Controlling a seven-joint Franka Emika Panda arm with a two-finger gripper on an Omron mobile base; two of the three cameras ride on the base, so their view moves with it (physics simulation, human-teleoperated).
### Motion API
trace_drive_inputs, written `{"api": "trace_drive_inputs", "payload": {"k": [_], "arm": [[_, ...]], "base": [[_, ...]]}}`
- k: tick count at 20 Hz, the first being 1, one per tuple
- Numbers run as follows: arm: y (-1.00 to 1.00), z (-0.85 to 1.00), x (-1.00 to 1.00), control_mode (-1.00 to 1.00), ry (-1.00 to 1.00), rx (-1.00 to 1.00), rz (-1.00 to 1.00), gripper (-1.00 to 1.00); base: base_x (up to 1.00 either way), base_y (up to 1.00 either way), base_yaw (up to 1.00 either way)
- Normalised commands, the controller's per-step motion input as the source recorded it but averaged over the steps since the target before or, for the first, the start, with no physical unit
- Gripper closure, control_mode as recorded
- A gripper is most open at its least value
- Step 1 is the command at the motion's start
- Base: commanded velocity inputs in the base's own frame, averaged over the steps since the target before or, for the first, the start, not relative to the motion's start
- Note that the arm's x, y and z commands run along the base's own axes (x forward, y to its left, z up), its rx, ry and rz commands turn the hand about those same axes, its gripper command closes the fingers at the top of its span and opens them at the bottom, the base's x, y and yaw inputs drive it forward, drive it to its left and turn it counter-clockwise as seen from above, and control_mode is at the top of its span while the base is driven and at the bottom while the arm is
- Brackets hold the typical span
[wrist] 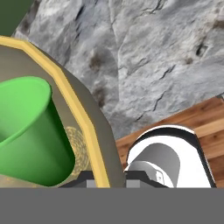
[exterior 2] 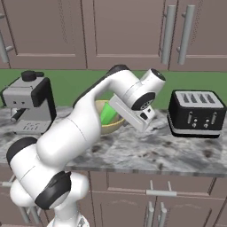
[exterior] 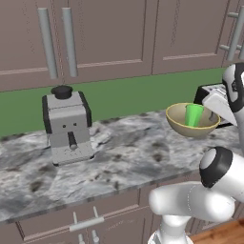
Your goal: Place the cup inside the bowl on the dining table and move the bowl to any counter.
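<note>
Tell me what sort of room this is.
A kitchen, rendered rather than real: a coffee machine and a toaster stand on a marble counter with brown cabinets above and below.

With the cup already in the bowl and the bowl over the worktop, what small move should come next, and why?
Probably lower the bowl straight down onto the counter. The cup already sits inside it, leaning, and the hand view shows the rim pinched between the shut fingers. The bowl appears to hang just above bare marble between the coffee machine and the toaster.
</note>
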Motion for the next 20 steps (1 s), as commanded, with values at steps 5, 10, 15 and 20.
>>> {"api": "trace_drive_inputs", "payload": {"k": [5, 10, 15, 20], "arm": [[0.00, 0.00, 0.00, 1.00, 0.00, 0.00, 0.00, 1.00], [0.00, 0.00, 0.00, -1.00, 0.00, 0.00, 0.00, 1.00], [0.00, -0.04, -0.06, -1.00, 0.00, 0.00, 0.00, 1.00], [0.10, -0.39, -0.10, -1.00, 0.00, 0.06, 0.00, 1.00]], "base": [[0.00, 0.00, 0.00], [0.00, 0.00, 0.00], [0.00, 0.00, 0.00], [0.00, 0.00, 0.00]]}}
